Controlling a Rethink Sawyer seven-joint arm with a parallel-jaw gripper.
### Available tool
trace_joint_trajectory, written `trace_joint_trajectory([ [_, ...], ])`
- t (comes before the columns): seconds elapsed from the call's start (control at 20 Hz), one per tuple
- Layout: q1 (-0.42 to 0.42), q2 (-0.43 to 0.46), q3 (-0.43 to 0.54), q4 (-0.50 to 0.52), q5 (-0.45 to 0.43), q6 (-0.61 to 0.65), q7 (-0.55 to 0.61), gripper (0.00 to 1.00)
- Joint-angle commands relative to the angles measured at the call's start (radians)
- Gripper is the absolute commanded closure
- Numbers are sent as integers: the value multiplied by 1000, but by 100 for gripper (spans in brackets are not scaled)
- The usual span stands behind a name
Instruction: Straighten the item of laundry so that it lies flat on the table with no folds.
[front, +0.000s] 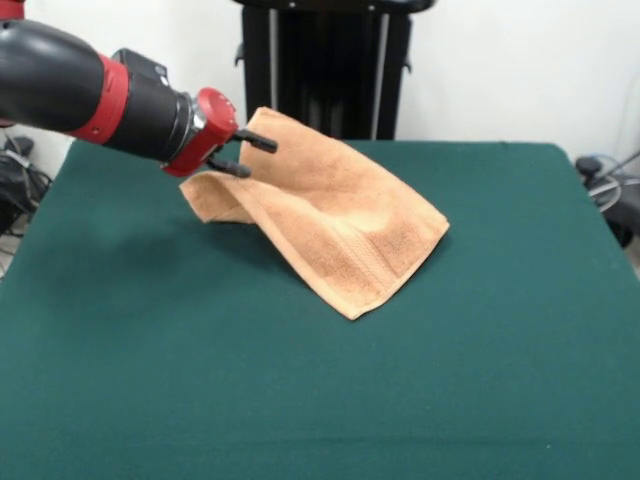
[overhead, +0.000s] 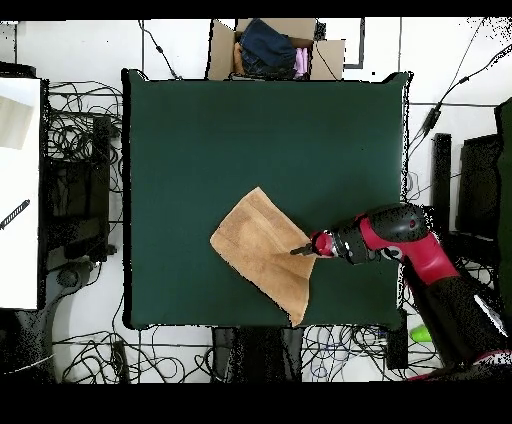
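- The fingers (front: 243, 155) stand apart on either side of the raised edge of the towel (front: 330, 215), not visibly clamped on it.
- Towel lies doubled at the 6 o'clock part of the bench (overhead: 200, 130) in the overhead view.
- Step in hand, I judge: unfolding. Next calls for a firm pinch, then drawing the flap open.

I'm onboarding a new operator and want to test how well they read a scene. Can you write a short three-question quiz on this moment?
1. True or false: the orange-tan terry towel lies fully flat on the dark green felt table.
2. In the front view, which part of the towel is raised off the table?
A. the edge at the red and black arm's gripper
B. the corner nearest the camera
C. none
3. Fill in: in the overhead view, the towel lies closer to the table edge on the ____ side.

Key:
1. False, one side is lifted and a fold shows beneath it.
2. A
3. robot's
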Motion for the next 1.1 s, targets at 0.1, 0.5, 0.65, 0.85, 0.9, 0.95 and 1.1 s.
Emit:
trace_joint_trajectory([
  [0.1,63,50,-64,-122,64,29,222,0],
  [0.5,78,70,-64,-161,78,49,209,0],
  [0.65,85,79,-64,-178,80,59,208,0],
  [0.85,81,88,-51,-195,65,77,163,0],
  [0.9,74,90,-43,-193,55,73,134,0],
  [0.95,69,89,-40,-187,50,63,121,0],
  [1.1,64,92,-37,-188,37,55,99,0],
])
